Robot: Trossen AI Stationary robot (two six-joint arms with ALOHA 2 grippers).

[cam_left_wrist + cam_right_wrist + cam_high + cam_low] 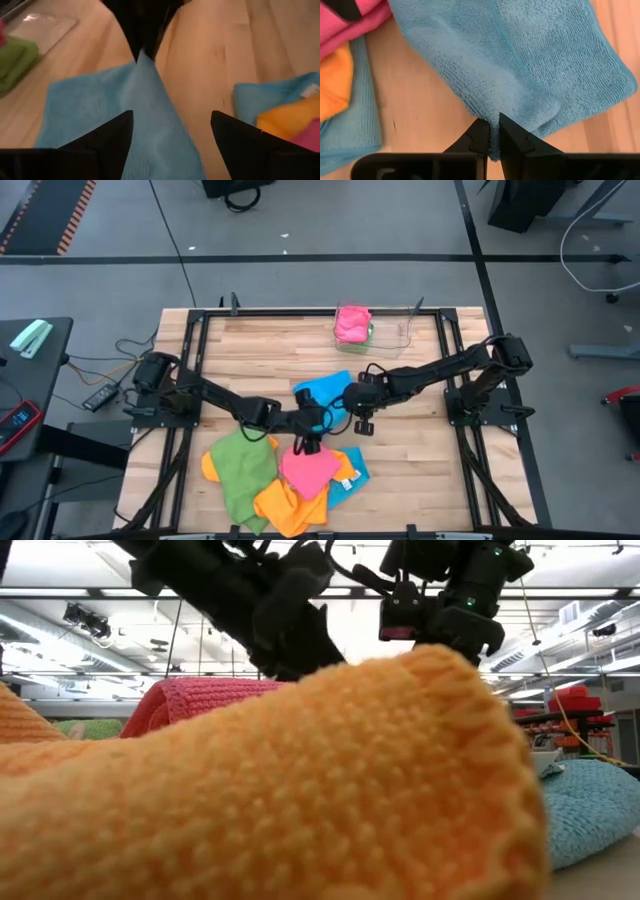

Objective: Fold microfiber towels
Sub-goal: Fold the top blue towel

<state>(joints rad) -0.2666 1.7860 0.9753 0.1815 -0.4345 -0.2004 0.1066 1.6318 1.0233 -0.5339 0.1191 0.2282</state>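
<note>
A sky-blue towel (322, 388) lies on the wooden table, mid-table. My right gripper (345, 400) is shut on it. My left gripper (322, 418) is open just beside it, and its two fingers (112, 137) stand on either side of the towel's raised ridge (155, 115). Whether they touch the cloth, I cannot tell. A heap of towels lies near the front edge: green (240, 470), orange (285, 505), pink (305, 468) and another blue (350, 475). The orange one (280, 780) fills the low view. My right gripper pinches a bunched bit of the blue towel's edge (492, 122) between its two fingers. The fingers come from above, slanting down from the table's right. The cloth rises to a peak (144, 57) at the fingers. The rest of the towel lies on the table.
A clear plastic tray (395, 332) at the table's far edge holds a folded pink towel (352, 323) on a green one. Bare wood lies right of the blue towel and at the table's far left. The arms' bases stand at both side edges.
</note>
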